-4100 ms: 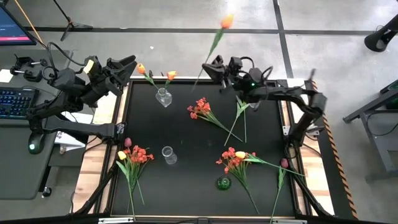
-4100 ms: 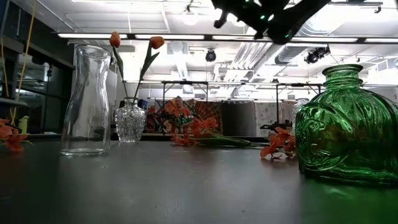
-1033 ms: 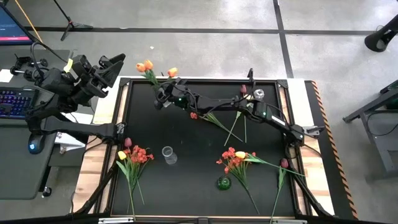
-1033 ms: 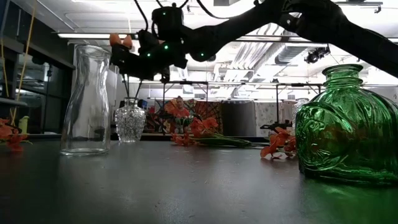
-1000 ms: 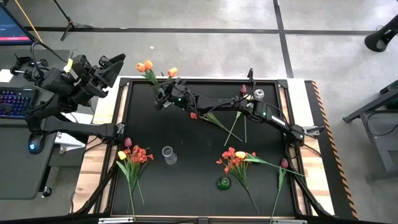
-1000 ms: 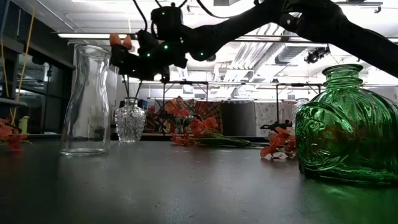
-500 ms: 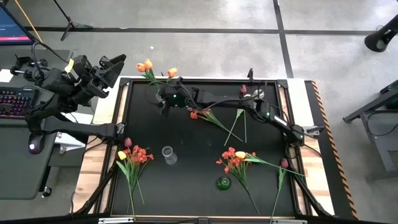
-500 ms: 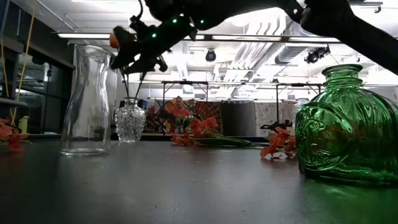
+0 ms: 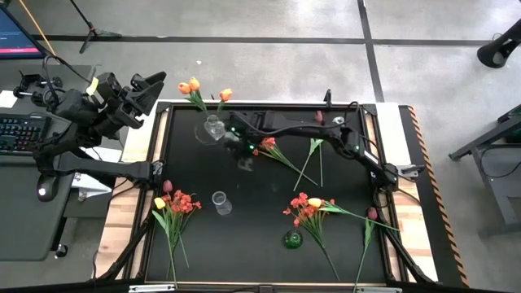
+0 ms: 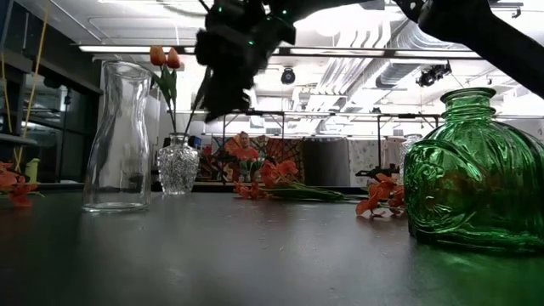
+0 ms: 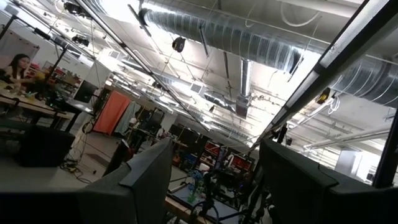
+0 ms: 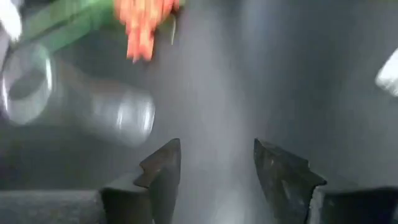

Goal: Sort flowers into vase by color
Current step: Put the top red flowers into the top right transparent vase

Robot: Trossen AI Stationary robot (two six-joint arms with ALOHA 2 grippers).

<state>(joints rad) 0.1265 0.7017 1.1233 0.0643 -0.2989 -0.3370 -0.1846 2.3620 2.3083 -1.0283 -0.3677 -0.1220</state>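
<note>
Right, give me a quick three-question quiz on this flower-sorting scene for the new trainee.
1. True or false: the right hand is holding a flower.
2. What colour are the tulip heads standing in the small clear vase? A) yellow B) orange C) dark pink
3. Fill in: the ___ hand waits open, up near the keyboard.

Key: 1. False: its fingers stand apart with nothing between them. 2. B. 3. left.
</note>
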